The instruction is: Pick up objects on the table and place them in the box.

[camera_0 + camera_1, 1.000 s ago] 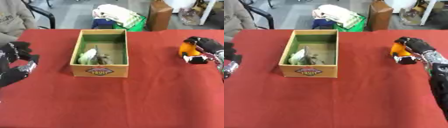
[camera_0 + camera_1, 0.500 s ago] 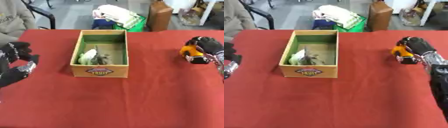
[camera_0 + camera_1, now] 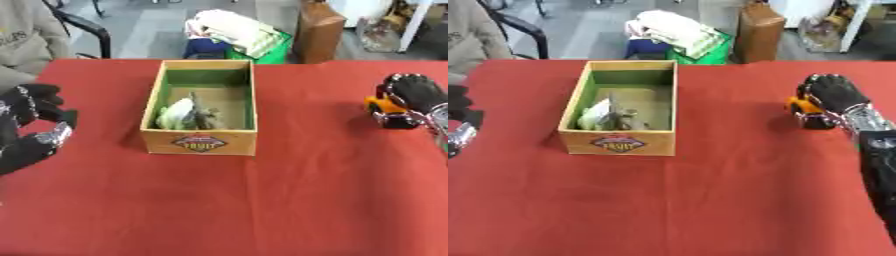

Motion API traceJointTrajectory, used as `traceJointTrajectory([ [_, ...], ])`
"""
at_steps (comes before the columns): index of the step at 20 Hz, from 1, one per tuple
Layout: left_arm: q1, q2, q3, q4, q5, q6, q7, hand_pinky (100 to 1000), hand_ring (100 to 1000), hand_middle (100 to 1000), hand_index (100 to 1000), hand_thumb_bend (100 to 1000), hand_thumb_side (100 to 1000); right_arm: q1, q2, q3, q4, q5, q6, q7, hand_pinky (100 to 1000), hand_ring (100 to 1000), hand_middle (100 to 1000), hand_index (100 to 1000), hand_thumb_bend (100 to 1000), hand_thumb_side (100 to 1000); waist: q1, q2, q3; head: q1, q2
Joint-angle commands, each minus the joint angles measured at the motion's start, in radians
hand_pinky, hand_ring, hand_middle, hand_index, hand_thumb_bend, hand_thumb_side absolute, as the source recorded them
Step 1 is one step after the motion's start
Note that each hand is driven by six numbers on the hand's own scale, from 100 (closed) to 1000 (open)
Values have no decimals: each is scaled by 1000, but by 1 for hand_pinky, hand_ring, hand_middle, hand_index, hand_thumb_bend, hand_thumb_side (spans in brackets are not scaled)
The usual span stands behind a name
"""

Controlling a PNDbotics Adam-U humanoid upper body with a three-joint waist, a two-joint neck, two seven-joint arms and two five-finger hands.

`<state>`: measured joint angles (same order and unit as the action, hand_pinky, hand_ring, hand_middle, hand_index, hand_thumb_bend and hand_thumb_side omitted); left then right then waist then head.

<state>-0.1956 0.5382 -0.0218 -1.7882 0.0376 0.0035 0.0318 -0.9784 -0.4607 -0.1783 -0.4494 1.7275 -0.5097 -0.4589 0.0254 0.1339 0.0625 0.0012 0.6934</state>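
A wooden fruit box (image 3: 200, 141) stands on the red table (image 3: 245, 205), left of centre, with a pale green and white item (image 3: 176, 113) and something dark inside. At the right edge my right hand (image 3: 834, 95) has its fingers curled over a small orange object (image 3: 800, 106) on the cloth. My left hand (image 3: 30, 132) rests at the left edge with its fingers relaxed and holds nothing.
Beyond the table's far edge are a green bin with white cloth (image 3: 234, 34), a brown bag (image 3: 317, 29) and a chair (image 3: 84, 26). A person in a grey top (image 3: 26, 40) sits at the far left corner.
My right hand has stayed at the same height above the cloth and drawn slightly nearer. The left hand has barely moved.
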Motion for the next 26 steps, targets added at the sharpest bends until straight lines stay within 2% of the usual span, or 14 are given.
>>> traceJointTrajectory([
  [1, -9, 35, 14, -14, 1, -4, 2, 612, 586, 574, 741, 330, 182, -41, -11, -1, -72, -13, -40, -30, 100, 180, 278, 359, 100, 219, -1, -17, -1, -1, -2],
  [8, -8, 36, 13, -13, 3, -4, 1, 612, 586, 575, 742, 328, 181, -91, 40, 9, -188, -78, -147, -5, 100, 184, 281, 370, 100, 210, -2, -23, 0, -1, 1],
  [13, -12, 36, 9, -14, 7, -4, -2, 611, 586, 575, 742, 328, 180, -133, 126, 25, -215, -129, -214, 55, 100, 190, 285, 382, 100, 210, -3, -30, 9, -5, 2],
  [14, -13, 36, 7, -14, 8, -4, -4, 611, 587, 575, 742, 329, 180, -141, 145, 30, -218, -141, -228, 69, 100, 191, 286, 384, 100, 267, -3, -32, 13, -7, 3],
  [15, -15, 36, 5, -14, 8, -4, -6, 612, 586, 575, 741, 329, 180, -148, 165, 35, -222, -150, -242, 83, 100, 192, 287, 385, 100, 210, -4, -32, 18, -8, 3],
  [22, -30, 33, -3, -15, 14, -4, -15, 611, 587, 574, 741, 329, 179, -178, 287, 59, -255, -179, -302, 152, 100, 202, 297, 395, 100, 211, -8, -31, 64, -23, -1],
  [26, -39, 31, -7, -17, 16, -3, -19, 611, 581, 574, 741, 330, 179, -179, 342, 60, -262, -178, -319, 186, 100, 254, 342, 425, 100, 223, -9, -25, 99, -29, -7],
])
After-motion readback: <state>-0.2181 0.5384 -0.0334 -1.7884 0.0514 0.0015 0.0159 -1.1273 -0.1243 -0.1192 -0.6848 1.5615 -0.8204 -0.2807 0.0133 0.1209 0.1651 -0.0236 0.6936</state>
